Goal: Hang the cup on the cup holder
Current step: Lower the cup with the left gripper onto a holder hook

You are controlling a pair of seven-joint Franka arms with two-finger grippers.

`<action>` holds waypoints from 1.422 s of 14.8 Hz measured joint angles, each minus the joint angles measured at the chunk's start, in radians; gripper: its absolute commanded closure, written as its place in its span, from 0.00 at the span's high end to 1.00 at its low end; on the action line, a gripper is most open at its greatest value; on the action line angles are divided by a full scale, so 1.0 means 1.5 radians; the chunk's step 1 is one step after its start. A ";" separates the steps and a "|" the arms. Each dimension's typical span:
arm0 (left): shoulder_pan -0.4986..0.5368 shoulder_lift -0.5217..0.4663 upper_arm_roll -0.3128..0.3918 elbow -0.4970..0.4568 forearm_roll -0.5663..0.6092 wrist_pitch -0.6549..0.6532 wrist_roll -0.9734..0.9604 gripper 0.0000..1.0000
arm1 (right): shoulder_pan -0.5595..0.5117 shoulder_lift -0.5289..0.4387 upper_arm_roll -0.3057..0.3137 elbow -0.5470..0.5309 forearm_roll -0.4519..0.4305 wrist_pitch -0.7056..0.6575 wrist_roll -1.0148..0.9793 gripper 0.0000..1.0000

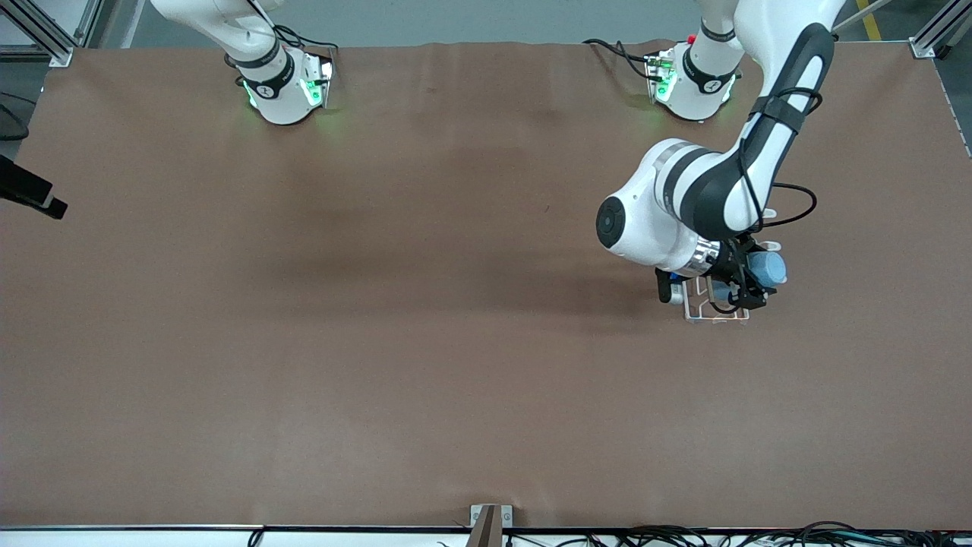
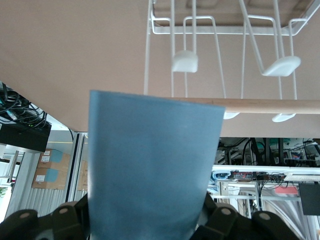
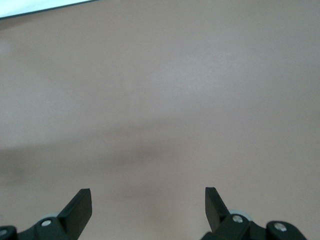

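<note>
The surface (image 1: 380,304) is a wide brown sheet, matte and faintly creased, reaching from my two bases to the edge by the front camera. Grey floor and aluminium frame posts show past its corners, and a tangle of black cables runs along the near edge. In my left wrist view, shelving, cardboard boxes and equipment fill the room past the surface's edge.

My left forearm and wrist cover most of the cup holder (image 1: 714,308); from the front only part of its white wire base and a prong or two show under my left tool (image 1: 748,281). The left wrist view cuts the rack off at the frame's edge, showing white wire prongs (image 2: 186,60) with flat loop tips and the wooden rod (image 2: 270,106). My right arm is out of the front frame apart from its base and fingertips.

My left arm reaches out from its base, elbow bent, wrist turned down over the rack. My left tool is clamped on the cup (image 2: 152,170), which lies sideways in the air just beside the rod. My right tool (image 3: 147,205) waits over bare surface, its fingers spread wide.
</note>
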 measured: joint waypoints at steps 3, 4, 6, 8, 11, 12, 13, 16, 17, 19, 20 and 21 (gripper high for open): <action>-0.006 0.008 0.000 -0.012 0.019 -0.006 0.000 0.49 | -0.066 -0.021 0.070 -0.034 -0.010 0.002 0.000 1.00; -0.009 0.015 0.000 -0.013 0.029 -0.014 0.000 0.49 | -0.083 -0.030 0.088 -0.044 -0.013 0.002 -0.001 1.00; -0.012 0.031 0.000 -0.013 0.043 -0.022 0.000 0.51 | -0.099 -0.047 0.109 -0.061 -0.021 0.002 -0.001 1.00; -0.013 0.041 0.000 -0.013 0.052 -0.023 0.000 0.51 | -0.101 -0.059 0.115 -0.072 -0.025 0.002 -0.001 1.00; -0.015 0.046 0.000 -0.013 0.056 -0.029 0.000 0.51 | -0.101 -0.077 0.117 -0.096 -0.027 0.002 -0.001 1.00; -0.015 0.047 0.000 -0.013 0.056 -0.030 0.000 0.51 | -0.101 -0.084 0.117 -0.106 -0.028 0.005 -0.001 1.00; -0.016 0.050 0.000 -0.013 0.057 -0.031 0.000 0.51 | -0.102 -0.092 0.117 -0.118 -0.028 0.010 -0.002 1.00; -0.016 0.065 0.000 -0.013 0.079 -0.032 0.000 0.51 | -0.102 -0.120 0.118 -0.160 -0.037 0.036 -0.006 0.99; -0.016 0.071 0.000 -0.013 0.084 -0.033 0.000 0.51 | -0.102 -0.128 0.120 -0.173 -0.050 0.041 -0.008 0.99; -0.016 0.081 0.000 -0.013 0.091 -0.034 -0.008 0.51 | -0.103 -0.136 0.131 -0.186 -0.065 0.045 -0.009 0.99; -0.016 0.085 0.000 -0.013 0.093 -0.034 -0.018 0.52 | -0.103 -0.137 0.136 -0.188 -0.066 0.048 -0.009 0.99; -0.016 0.088 0.000 -0.013 0.093 -0.034 -0.029 0.54 | -0.103 -0.137 0.139 -0.189 -0.066 0.050 -0.009 0.99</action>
